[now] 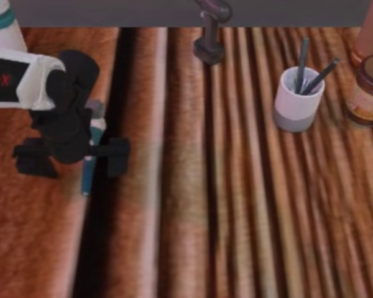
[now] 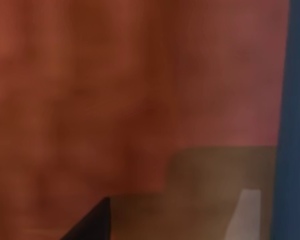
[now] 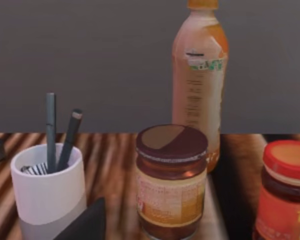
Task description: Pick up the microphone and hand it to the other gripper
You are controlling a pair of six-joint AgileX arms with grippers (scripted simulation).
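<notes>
We see two pens (image 1: 311, 73) standing in the cup (image 1: 296, 107); a jar (image 1: 368, 93) sits just right of it.

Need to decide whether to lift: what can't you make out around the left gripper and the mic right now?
- Top view: left gripper body covers the microphone middle; finger contact hidden.
- Left wrist view: only a blue strip at the edge, likely the handle; head cut off.
- Right gripper: only a dark fingertip in the right wrist view; state unclear.
- Top view: white bottle cut off by the corner.
</notes>
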